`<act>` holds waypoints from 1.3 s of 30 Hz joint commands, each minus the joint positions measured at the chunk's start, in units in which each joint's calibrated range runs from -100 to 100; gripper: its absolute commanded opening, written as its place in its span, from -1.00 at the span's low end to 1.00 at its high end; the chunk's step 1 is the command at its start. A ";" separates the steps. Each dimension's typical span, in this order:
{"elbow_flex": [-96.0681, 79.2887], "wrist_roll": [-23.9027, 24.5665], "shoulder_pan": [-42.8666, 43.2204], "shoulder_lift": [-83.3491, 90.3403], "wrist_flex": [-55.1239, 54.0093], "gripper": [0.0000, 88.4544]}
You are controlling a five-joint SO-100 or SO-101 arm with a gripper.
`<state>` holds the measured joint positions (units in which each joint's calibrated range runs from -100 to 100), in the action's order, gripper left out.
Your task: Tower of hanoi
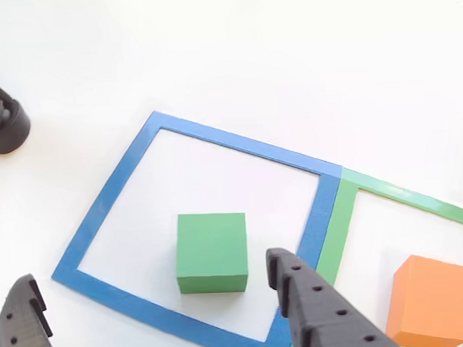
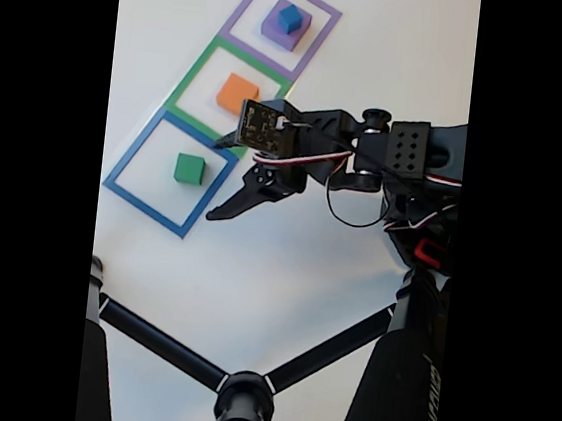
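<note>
Two dark fingers poke up from the bottom edge of the other view, one at each side, with a wide gap between them. So the hand is spread open and holds nothing. In the fixed view the hand hangs over the white worktop, just beside the blue outline.

Next comes the green block. It sits flat inside the blue outline, not touching the frame. Past it, the orange block sits inside the green outline. Farthest away, near the top edge of the worktop in the fixed view, the blue cube rests on top of the purple block, inside the purple outline.

All four blocks look hard and light, with smooth flat sides, so they might slip a little but should not squash or break. I think the best hold on the green block is a pinch on two opposite flat sides, near the middle, coming straight down so it does not tip.
</note>
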<state>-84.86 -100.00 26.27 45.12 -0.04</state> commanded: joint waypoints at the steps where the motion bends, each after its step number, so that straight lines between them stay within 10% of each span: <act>1: -5.23 0.00 -3.26 -11.41 -25.38 -0.03; 16: -1.14 0.00 -7.48 -47.26 -60.45 -0.02; 39: 13.22 0.00 -4.22 -68.34 -64.98 -0.08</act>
<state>-70.96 -100.00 20.66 -23.51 -63.40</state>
